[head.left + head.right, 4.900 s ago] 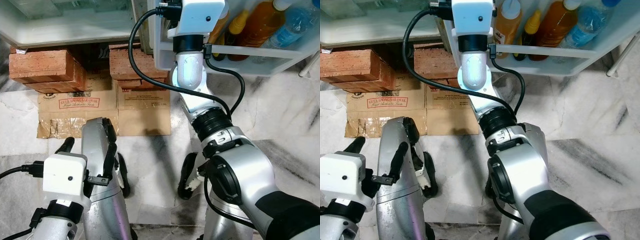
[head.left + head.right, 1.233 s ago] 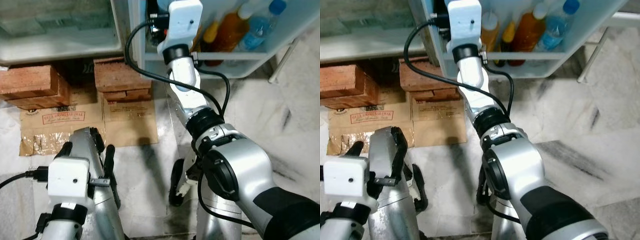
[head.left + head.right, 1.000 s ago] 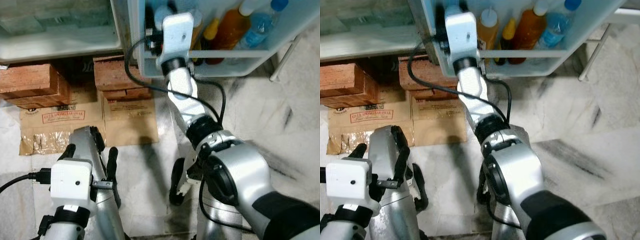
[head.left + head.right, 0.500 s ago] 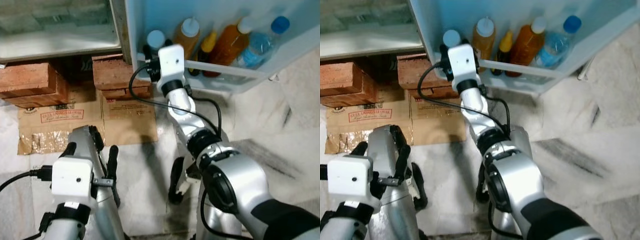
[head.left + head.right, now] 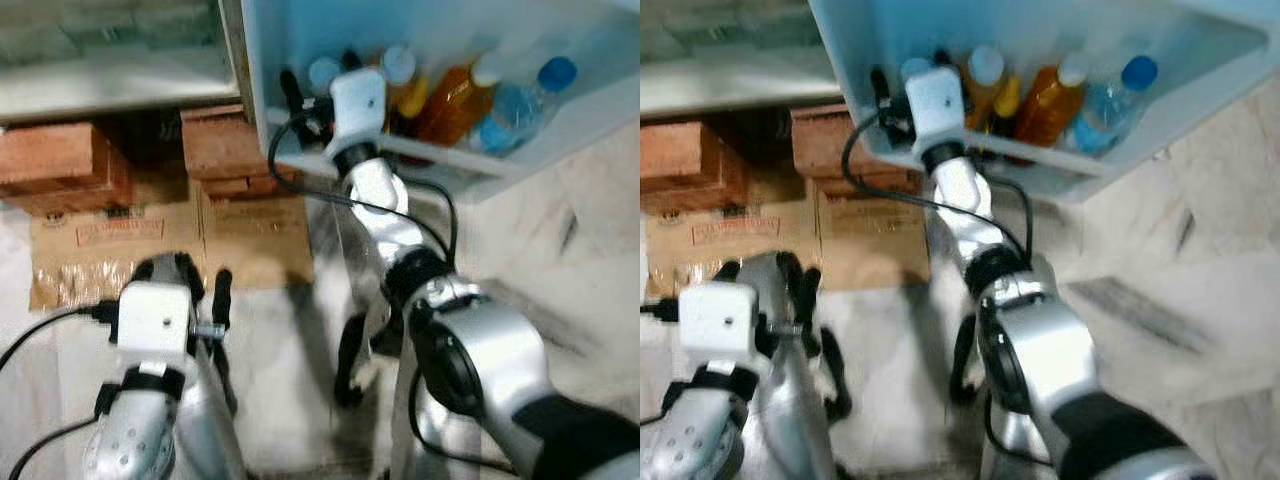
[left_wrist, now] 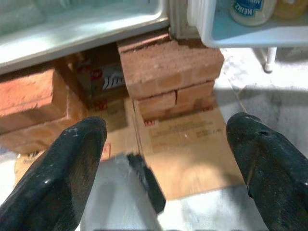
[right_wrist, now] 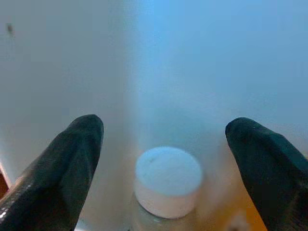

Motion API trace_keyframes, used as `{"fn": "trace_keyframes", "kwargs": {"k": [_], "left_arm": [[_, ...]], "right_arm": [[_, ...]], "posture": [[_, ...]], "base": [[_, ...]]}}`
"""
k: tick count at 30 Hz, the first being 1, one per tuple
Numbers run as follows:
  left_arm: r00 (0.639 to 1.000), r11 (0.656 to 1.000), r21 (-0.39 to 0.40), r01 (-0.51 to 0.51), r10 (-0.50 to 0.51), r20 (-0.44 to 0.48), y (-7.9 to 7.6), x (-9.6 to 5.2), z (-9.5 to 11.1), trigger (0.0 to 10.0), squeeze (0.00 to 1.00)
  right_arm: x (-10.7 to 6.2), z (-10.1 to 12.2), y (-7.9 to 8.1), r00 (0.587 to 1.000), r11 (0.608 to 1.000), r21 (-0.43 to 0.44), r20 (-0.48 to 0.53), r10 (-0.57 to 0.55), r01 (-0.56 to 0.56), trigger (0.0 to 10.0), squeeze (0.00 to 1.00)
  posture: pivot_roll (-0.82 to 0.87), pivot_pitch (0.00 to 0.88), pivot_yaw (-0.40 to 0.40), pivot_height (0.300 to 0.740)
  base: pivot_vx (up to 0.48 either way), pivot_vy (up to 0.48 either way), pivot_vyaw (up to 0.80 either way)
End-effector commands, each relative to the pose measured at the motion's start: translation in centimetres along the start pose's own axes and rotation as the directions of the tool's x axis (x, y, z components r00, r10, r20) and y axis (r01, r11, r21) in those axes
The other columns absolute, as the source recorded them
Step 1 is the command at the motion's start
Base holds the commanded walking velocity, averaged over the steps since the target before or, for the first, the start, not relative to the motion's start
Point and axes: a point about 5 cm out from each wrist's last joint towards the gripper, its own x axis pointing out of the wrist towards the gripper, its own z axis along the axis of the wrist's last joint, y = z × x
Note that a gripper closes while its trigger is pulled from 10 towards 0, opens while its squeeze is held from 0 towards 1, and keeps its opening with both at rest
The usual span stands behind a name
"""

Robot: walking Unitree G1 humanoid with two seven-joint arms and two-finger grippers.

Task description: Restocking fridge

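nearest to me, my left gripper [image 6: 159, 159] hangs low by my leg with its two black fingers spread wide and nothing between them; past them i see flattened cardboard [image 6: 192, 139] on the marble floor [image 5: 560, 260] and the red bricks [image 6: 171, 62] that prop up the fridge. further out, my right arm reaches up to the open fridge door shelf [image 5: 1110, 165], and my right gripper [image 7: 166, 159] sits just above the white cap of a clear bottle [image 7: 167, 180] at the hinge end of that shelf. its fingers are wide apart, one on each side of the cap and touching neither side, so i hold nothing. that bottle stands upright in the shelf, and from the head views it is the end one of a row: beside it a white-capped yellowish sauce bottle [image 5: 985, 75], a small yellow-topped bottle [image 5: 1006, 100], an amber bottle [image 5: 1048, 100] and, farthest along, a blue-capped water bottle [image 5: 1110, 95]. as i judge it, this bottle is already placed and let go, so this item looks done. what is left is to draw the right arm back clear of the shelf without knocking the cap, and then fetch whatever remains to stock; i see no further items waiting here, so i cannot tell how many are left.
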Motion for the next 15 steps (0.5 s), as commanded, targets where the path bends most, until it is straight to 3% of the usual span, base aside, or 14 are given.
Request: {"fn": "trace_keyframes", "kwargs": {"k": [1,6,7,8,15], "left_arm": [[1.000,1.000,-0.006,-0.006,0.006,-0.016,0.0,0.5,-0.9,10.0,0.00],[1.000,1.000,-0.005,-0.013,0.013,0.015,0.0,2.4,-1.2,10.0,0.00],[0.999,1.000,-0.005,-0.019,0.020,0.033,0.0,3.7,-1.3,10.0,0.00],[0.999,1.000,-0.008,-0.024,0.024,0.042,0.1,4.0,-1.3,10.0,0.00],[0.996,0.999,0.003,-0.047,0.047,0.080,0.9,6.0,-1.8,10.0,0.00]], "right_arm": [[-1.4,-1.1,-0.5,1.000,0.999,0.039,-0.022,0.015,-0.015,10.0,1.00],[-3.7,-2.6,-0.8,0.996,0.994,0.084,-0.058,0.072,-0.067,10.0,1.00],[-5.3,-3.6,-0.5,0.987,0.987,0.112,-0.097,0.127,-0.116,10.0,1.00],[-6.0,-3.9,-0.5,0.984,0.984,0.126,-0.112,0.137,-0.123,10.0,1.00],[-10.2,-4.4,-0.4,0.969,0.979,0.176,-0.206,0.137,-0.101,10.0,1.00]], "posture": [[0.23,0.356,-0.142,0.462],[0.19,0.301,-0.153,0.462],[0.15,0.252,-0.154,0.462],[0.15,0.252,-0.154,0.462],[0.10,0.136,-0.143,0.462]], "base": [[0.000,0.000,0.00],[0.000,0.000,0.00],[0.000,0.000,0.00],[0.000,0.000,0.00],[0.000,0.000,0.00]]}}
